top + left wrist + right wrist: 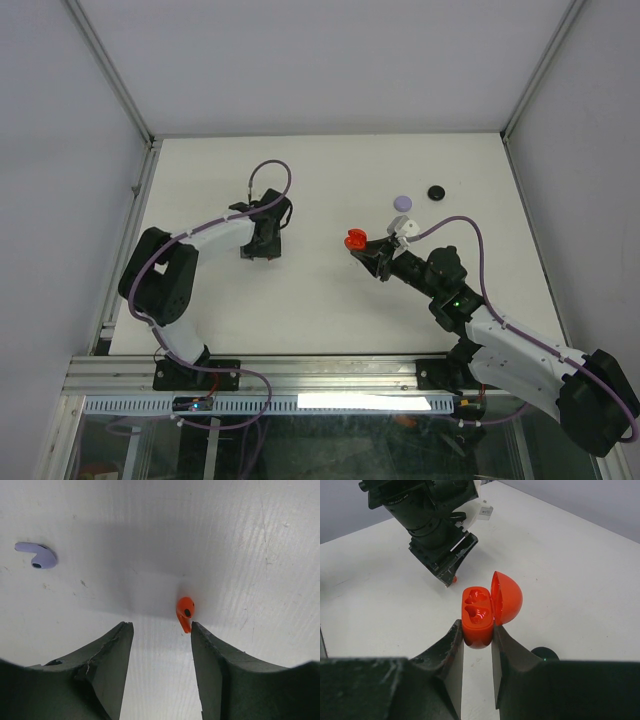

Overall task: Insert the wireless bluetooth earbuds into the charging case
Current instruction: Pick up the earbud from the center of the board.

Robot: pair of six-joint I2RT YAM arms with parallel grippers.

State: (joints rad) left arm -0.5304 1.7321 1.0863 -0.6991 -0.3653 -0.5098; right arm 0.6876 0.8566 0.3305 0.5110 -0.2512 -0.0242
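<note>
The orange charging case [477, 615] has its lid [507, 597] swung open and two empty sockets showing. My right gripper [477, 632] is shut on the case body and holds it above the table; both also show in the top view [354, 239]. An orange earbud [185, 611] lies on the table just ahead of my left gripper [161, 630], close to the tip of its right finger [220, 665]. The left gripper is open and empty, pointing down at the table [258, 245]. The earbud also shows under it in the right wrist view [453, 579].
A purple earbud [37, 555] lies on the table to the left of the left gripper. A round purple piece [403, 202] and a round black piece [436, 192] lie behind the right gripper. Walls close in the table on three sides.
</note>
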